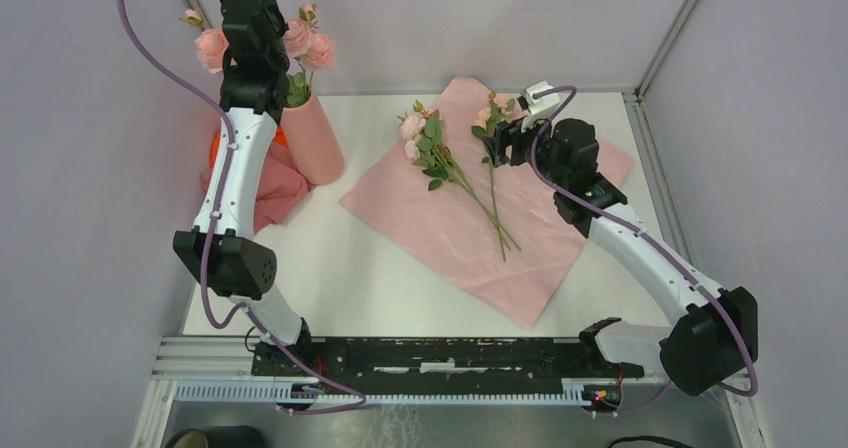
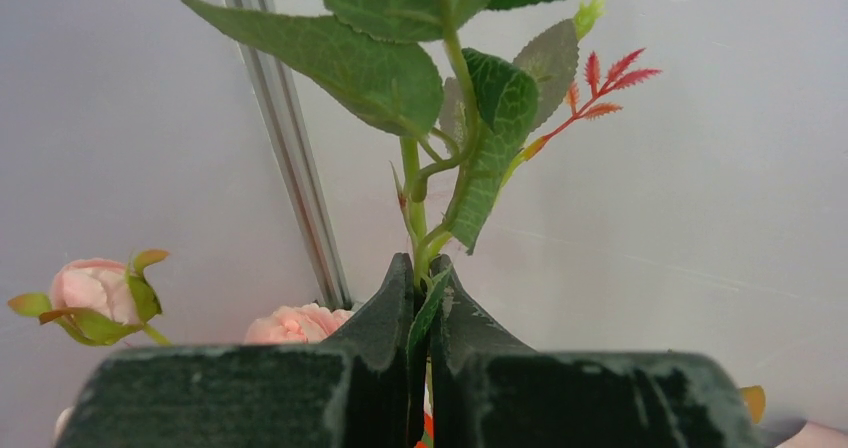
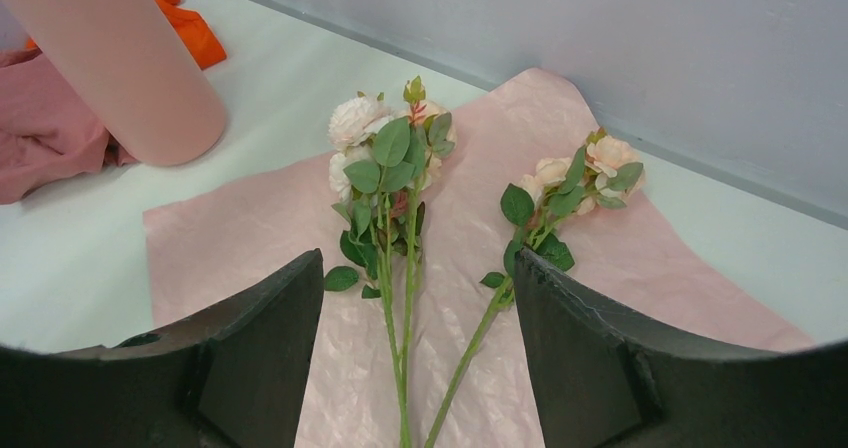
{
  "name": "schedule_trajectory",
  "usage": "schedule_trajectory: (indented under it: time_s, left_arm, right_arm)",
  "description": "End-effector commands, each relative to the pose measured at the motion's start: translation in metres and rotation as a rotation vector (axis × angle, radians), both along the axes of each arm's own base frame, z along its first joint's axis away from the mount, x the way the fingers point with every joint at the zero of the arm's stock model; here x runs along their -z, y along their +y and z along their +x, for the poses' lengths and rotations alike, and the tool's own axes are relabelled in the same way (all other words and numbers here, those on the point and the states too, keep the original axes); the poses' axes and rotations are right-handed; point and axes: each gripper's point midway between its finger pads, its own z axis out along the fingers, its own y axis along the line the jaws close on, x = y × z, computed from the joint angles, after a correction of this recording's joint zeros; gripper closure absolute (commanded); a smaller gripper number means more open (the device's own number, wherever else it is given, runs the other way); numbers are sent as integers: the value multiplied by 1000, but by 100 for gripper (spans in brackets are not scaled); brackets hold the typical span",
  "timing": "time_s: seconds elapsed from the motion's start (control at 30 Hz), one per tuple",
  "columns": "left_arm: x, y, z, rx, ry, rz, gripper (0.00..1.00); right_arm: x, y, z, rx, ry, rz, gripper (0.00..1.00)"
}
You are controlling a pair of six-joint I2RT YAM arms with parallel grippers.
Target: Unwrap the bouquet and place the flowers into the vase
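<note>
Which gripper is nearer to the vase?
Left. The left gripper is shut on a rose stem just above the vase. The right gripper hangs open over the loose flowers on the pink paper, off to the vase's side.

A: Non-task stuff?
B: Salmon-pink cloth point(image 1: 272, 196) bunched at far left of white table point(image 1: 330, 268). Orange cloth point(image 3: 192, 34) peeks out behind it.
A: Else?
B: Grey walls point(image 1: 90, 118), metal corner post point(image 2: 290, 158).
</note>
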Motion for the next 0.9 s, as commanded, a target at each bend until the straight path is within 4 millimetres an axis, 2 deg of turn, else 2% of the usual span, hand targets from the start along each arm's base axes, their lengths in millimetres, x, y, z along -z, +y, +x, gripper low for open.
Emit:
schedule_trajectory:
  time_s: [0.0,0.23,0.4,0.5,0.57,0.63,0.7,0.77,0.87]
  left_arm:
    - [-25,0,-15,23,-79,-47,98]
    - [10,-9,-16,70,-50,-128,98]
    - [50,-13,-12,80,11,-159,98]
    - [60,-15,-7,81,34,-164,95]
    - [61,-15,-6,81,39,-165,79]
    - [57,-15,-6,82,31,-166,48]
    - [52,-14,-8,85,19,-168,25]
    - [48,-16,-10,91,11,-171,11]
    - [45,-17,-13,99,8,-175,1]
  right_arm:
    - [-10,1,6,2,-39,10,25]
    - [-7,4,7,-7,-30,13,25]
    - [-7,5,6,-13,-32,13,25]
    - [-7,4,6,-7,-32,9,25]
    - [-6,4,6,-10,-30,9,25]
    - [-5,5,7,-11,-27,9,25]
    - [-5,5,7,-12,-27,10,25]
    - [-4,6,8,-16,-24,10,25]
    - [-2,7,8,-21,-19,13,25]
